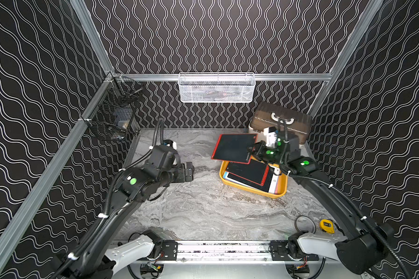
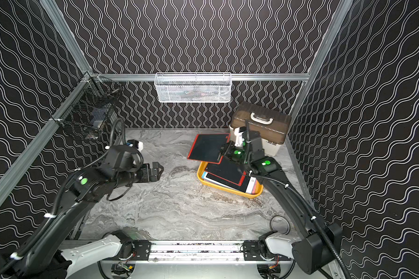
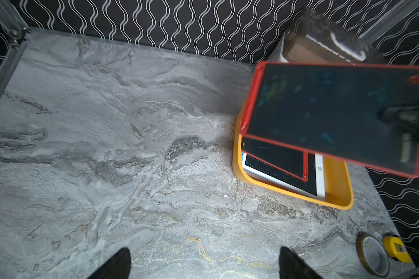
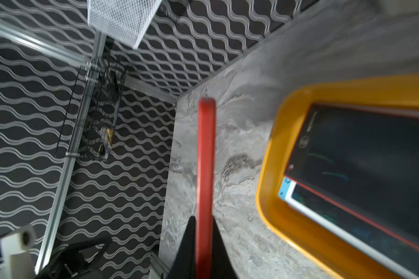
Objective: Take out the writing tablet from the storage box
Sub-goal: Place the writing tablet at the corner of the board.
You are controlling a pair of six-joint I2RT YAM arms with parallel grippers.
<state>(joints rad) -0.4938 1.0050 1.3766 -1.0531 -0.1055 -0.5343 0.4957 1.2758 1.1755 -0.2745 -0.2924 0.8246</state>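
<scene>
One tablet aloft: in both top views the red-framed writing tablet hangs right of centre, roughly level, overlapping the far rim of the yellow storage box.
Right gripper: the right gripper pinches the tablet's right-hand edge. The hold is at one side only, so the free end may sag or swing.
Left gripper: the left gripper, centre-left, stands spread and empty above the bare table.
Left wrist view: the tablet sits upper right, blurred. Other tablets lie in the box beneath it. The fingertips at the bottom edge are wide apart.
Right wrist view: the tablet's red edge runs up the middle, clamped between the dark fingers. The box fills the right side, apart from the tablet.
Doing it well: carry the tablet toward frame centre, level and clear of the rim. Lay it flat on open marble and let go only once it rests.
Watch: the cream case stands close behind the right wrist.
</scene>
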